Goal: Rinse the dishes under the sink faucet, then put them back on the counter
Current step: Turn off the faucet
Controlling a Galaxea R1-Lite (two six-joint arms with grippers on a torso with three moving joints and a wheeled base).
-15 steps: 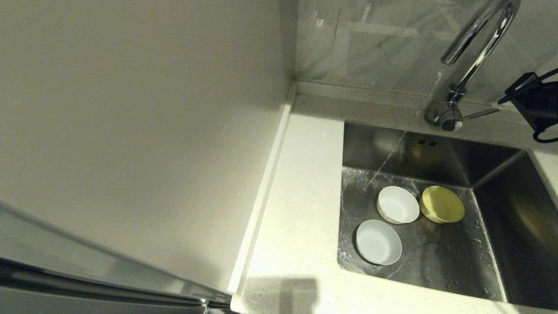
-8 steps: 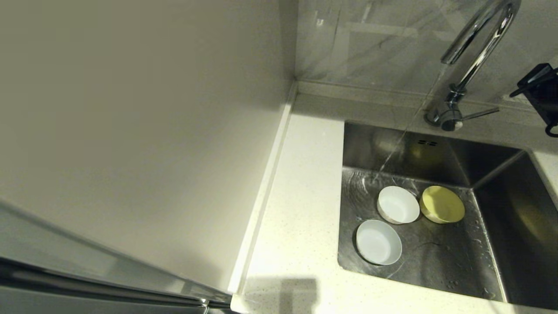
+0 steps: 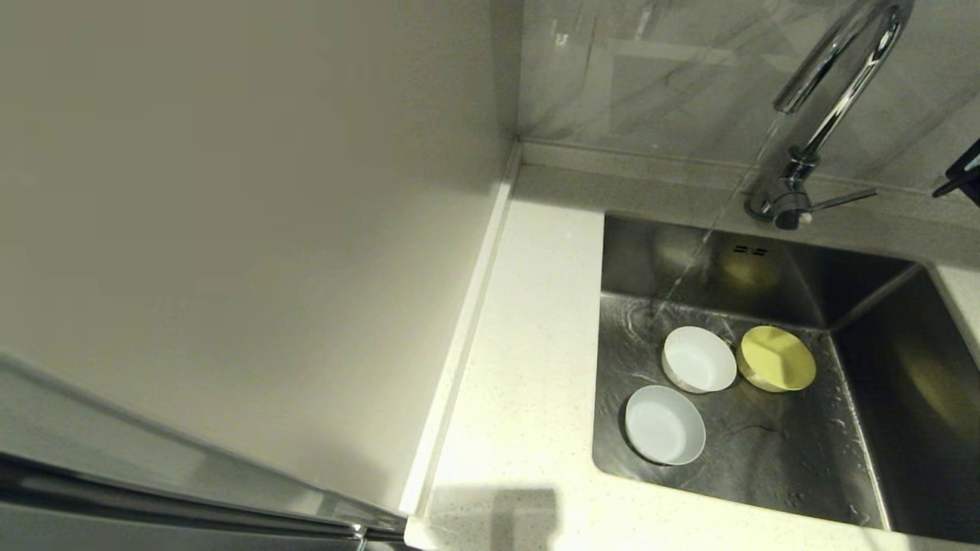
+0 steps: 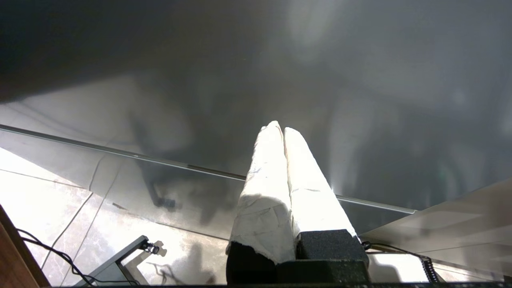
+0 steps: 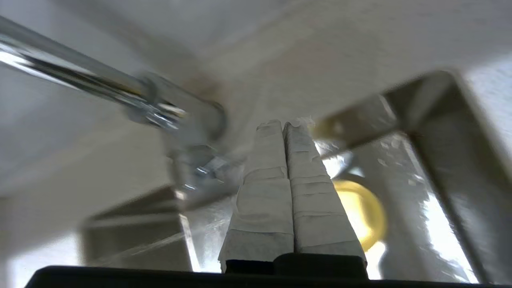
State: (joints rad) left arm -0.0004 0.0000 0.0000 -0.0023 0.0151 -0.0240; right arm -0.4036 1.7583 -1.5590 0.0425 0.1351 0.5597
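Three dishes sit upright on the floor of the sink: a pale blue-grey bowl nearest, a white bowl and a yellow bowl side by side behind it. Water runs from the chrome faucet and lands just behind the white bowl. My right gripper is shut and empty, up beside the faucet, with the yellow bowl below it. Only a black bit of that arm shows at the head view's right edge. My left gripper is shut, empty and parked away from the sink.
The speckled white counter lies left of the sink, bounded by a low edge strip and a plain cream wall panel. A marbled backsplash stands behind. The faucet's side lever points right.
My right arm has pulled back to the right, from beside the faucet lever to nearly out of the head view. Water keeps running; the bowls have not moved.
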